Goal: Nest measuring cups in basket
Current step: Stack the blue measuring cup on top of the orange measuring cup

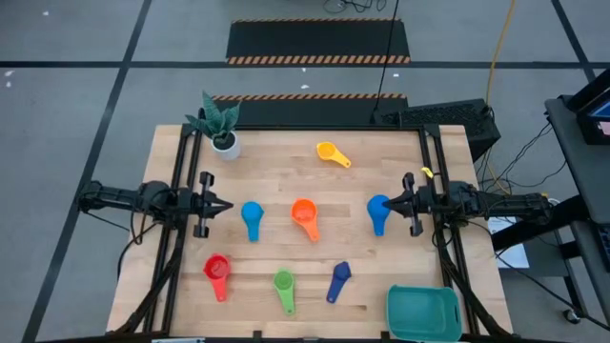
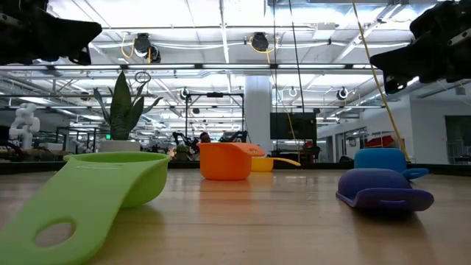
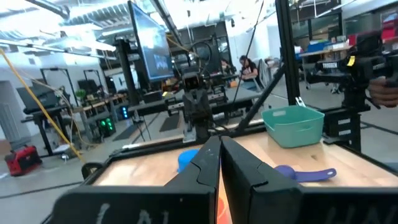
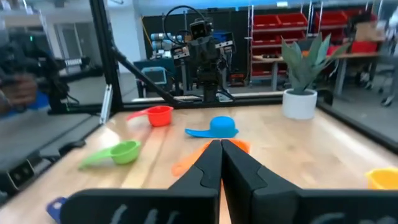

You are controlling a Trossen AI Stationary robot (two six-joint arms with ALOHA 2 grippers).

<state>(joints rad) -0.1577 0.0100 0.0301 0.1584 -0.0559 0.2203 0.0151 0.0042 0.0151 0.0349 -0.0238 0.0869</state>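
Observation:
Several measuring cups lie apart on the wooden table, the blue ones bowl down, the others bowl up: yellow (image 1: 333, 153) at the far side, light blue (image 1: 252, 217), orange (image 1: 305, 217) and a second light blue (image 1: 378, 213) in the middle row, red (image 1: 217, 273), green (image 1: 284, 289) and dark blue (image 1: 338, 281) near the front. The teal basket (image 1: 423, 312) stands at the near right corner. My left gripper (image 1: 224, 204) hovers shut at the table's left, high above the board. My right gripper (image 1: 389, 202) hovers shut at the right, over the second light blue cup without touching it.
A white pot with a green plant (image 1: 225, 143) stands at the far left corner. Black frame rails (image 1: 181, 162) run along the table's left and right sides. Bare wood lies between the cups and between the dark blue cup and the basket.

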